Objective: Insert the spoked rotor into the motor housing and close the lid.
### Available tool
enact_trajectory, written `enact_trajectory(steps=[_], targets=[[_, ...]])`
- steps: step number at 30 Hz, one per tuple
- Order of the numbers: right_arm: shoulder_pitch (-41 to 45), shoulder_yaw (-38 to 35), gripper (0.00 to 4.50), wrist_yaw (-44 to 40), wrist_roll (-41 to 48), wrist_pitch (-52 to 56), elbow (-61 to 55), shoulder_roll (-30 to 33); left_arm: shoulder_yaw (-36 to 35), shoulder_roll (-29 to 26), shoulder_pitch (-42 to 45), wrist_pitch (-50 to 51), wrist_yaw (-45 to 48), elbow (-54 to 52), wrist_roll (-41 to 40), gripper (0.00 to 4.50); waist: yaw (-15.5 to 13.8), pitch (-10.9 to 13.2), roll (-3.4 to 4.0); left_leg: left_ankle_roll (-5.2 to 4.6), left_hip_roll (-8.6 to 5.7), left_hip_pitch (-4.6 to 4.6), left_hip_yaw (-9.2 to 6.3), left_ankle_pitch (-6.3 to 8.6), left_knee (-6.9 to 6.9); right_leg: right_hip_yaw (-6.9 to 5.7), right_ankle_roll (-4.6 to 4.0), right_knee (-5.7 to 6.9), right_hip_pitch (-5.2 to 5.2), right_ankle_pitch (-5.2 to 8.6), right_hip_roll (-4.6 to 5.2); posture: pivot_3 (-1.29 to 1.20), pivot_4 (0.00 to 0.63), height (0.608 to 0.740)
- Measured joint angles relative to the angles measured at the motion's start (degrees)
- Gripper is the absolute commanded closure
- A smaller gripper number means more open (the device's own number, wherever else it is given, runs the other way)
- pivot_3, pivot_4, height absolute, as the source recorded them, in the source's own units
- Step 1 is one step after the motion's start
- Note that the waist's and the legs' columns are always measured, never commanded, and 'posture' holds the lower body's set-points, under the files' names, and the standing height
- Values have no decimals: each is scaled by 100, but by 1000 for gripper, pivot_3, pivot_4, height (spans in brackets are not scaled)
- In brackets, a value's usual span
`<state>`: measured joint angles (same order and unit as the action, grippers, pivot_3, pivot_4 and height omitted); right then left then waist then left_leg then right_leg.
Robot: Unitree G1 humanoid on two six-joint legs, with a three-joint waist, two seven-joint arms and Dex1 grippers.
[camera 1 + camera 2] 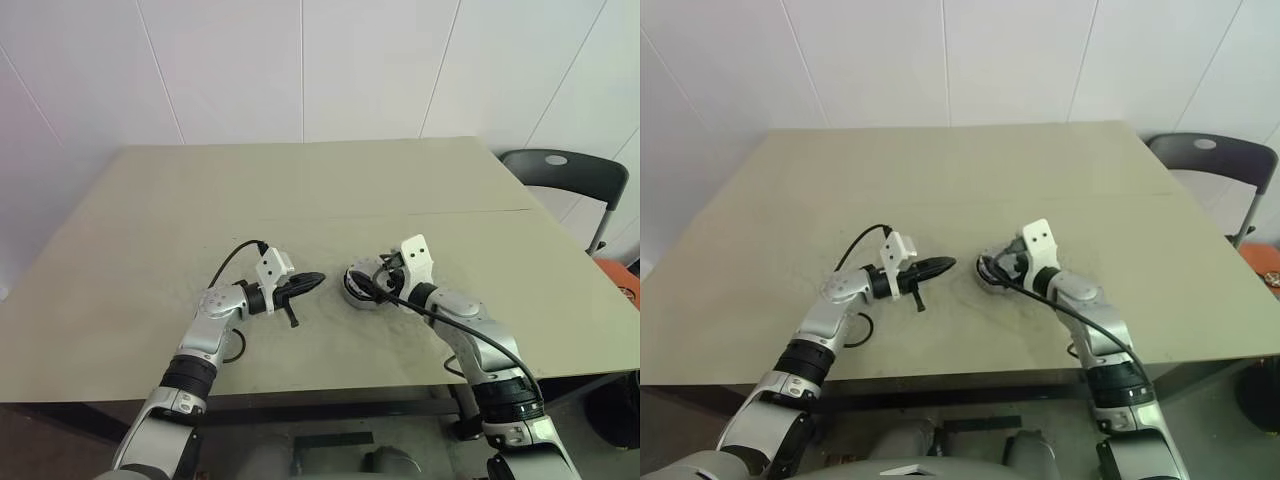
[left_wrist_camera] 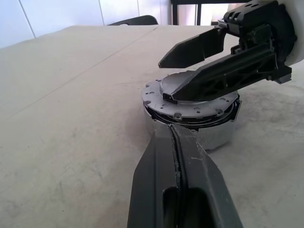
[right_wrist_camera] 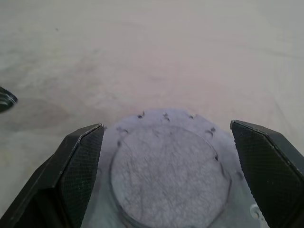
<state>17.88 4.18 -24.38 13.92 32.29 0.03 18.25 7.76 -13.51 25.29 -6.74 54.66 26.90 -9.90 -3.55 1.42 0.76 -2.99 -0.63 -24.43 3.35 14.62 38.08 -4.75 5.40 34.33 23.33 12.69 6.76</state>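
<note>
The motor housing [image 2: 216,135] stands on the table as a low round silver-walled drum. The grey lid [image 3: 166,178] lies flat on top of it. The spoked rotor is hidden. My right gripper [image 1: 363,281] hovers just over the lid, open, its fingers [image 3: 78,161] spread to either side of the disc and holding nothing. From the left, my left gripper [image 1: 317,279] points level at the housing's side; it is shut and empty, its tip [image 2: 176,129] at or just short of the drum's wall.
The beige table [image 1: 320,190] stretches wide around the housing, with a seam across its middle. A dark chair [image 1: 575,175] stands past the table's far right corner. A white wall is behind.
</note>
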Motion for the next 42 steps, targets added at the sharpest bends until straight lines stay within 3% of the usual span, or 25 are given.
enact_trajectory(steps=[7,10,17,24,27,34,42], targets=[[172,-104,37,-31,159,651,-73,-178,3,8,0,0,-13,4,20,4500,8,-1,1,0,2,10,-1,0,1,0,0,8,0,0,-3,0,0,740],[214,-170,612,-50,215,811,-83,-178,3,16,0,0,-19,9,19,4500,9,-1,1,3,2,10,0,1,1,0,0,7,0,0,-2,0,0,740],[222,-138,2795,-106,80,628,-75,-131,4,15,1,-1,-31,64,46,4500,103,-1,1,-1,2,7,0,-1,0,0,0,12,-7,0,-4,0,0,740],[214,-236,2795,-182,85,-55,49,-338,41,23,21,-4,-69,115,65,4500,135,-1,1,-1,3,7,5,-6,1,1,2,28,-9,0,-9,0,0,740],[214,-205,2161,-335,89,-55,49,-313,45,7,22,-12,-92,123,77,4500,137,-1,1,-1,3,7,6,-6,6,1,2,28,-10,0,-7,0,0,740],[207,134,32,-460,-256,-59,48,-21,55,8,22,-38,-121,223,118,4500,137,-1,1,0,3,7,7,-5,7,1,1,29,-5,1,-5,0,0,740],[150,368,32,-538,-484,-48,48,89,59,7,22,-53,-124,245,198,4500,135,-1,1,1,3,7,7,-5,7,1,1,29,-1,1,-3,0,0,740]])
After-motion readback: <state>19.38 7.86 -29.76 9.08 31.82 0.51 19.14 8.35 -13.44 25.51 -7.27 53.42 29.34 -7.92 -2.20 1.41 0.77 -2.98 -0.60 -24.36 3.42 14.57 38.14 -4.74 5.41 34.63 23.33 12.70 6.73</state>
